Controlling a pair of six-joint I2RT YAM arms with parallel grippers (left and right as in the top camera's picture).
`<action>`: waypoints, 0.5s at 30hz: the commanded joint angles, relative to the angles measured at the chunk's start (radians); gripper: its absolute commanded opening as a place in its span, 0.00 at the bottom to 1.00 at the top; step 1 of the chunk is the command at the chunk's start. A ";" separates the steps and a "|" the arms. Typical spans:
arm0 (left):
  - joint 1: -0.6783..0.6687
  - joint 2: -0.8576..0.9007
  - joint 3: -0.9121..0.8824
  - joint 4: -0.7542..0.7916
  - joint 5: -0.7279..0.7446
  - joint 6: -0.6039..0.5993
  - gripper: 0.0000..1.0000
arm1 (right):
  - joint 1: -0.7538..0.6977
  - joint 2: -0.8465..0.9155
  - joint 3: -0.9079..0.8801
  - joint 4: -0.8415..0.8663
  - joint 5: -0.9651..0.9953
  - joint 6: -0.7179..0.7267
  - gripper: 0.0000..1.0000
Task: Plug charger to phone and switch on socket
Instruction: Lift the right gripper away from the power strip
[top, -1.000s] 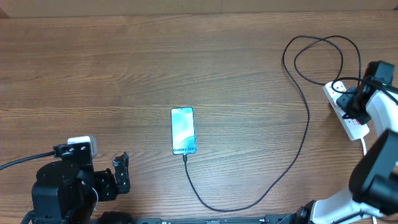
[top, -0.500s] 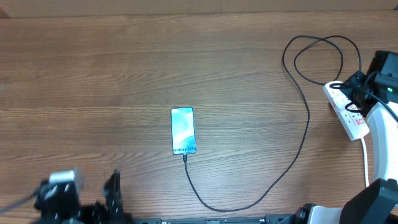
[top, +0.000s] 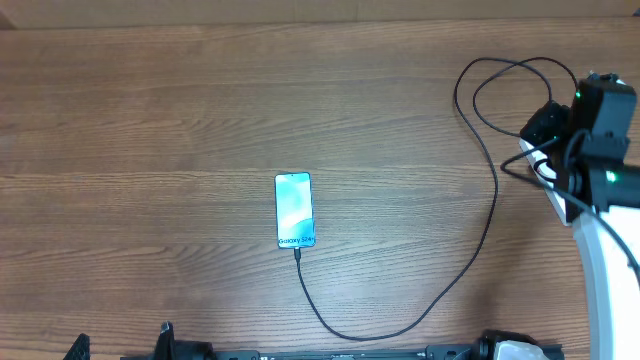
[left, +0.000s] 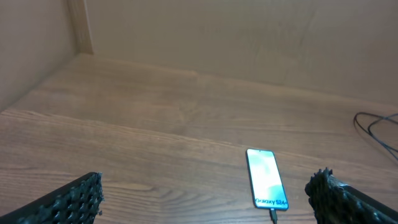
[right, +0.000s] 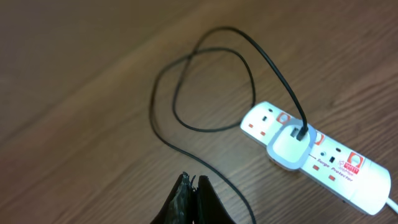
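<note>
Wooden table (top: 150, 120): phone (top: 294, 209) lies centre, charger (top: 490, 215) plugged in, looping right to socket (right: 311, 155). Left gripper (left: 205, 190) spread wide, empty. Right gripper (right: 189, 190) closed, empty, above socket.

On the desk (top: 150, 120) the phone (top: 294, 210) lies mid-frame. The charger (top: 496, 190) runs from its lower end to the socket (right: 339, 165) at the right edge.

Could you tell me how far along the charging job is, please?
Done: the charger is plugged into the lit phone, its adapter into the socket. In hand: the right gripper, jaws shut, hangs near the socket. Left: whether the socket is switched on cannot be read.
</note>
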 joint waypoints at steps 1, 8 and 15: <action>-0.002 -0.029 -0.003 0.000 -0.018 -0.014 1.00 | 0.014 -0.107 0.011 0.009 0.004 -0.003 0.04; -0.002 -0.055 -0.003 -0.006 -0.020 -0.014 1.00 | 0.014 -0.317 0.018 0.093 0.003 -0.003 0.04; 0.001 -0.081 -0.003 -0.010 -0.020 -0.014 1.00 | 0.014 -0.427 0.018 0.248 0.003 -0.003 0.04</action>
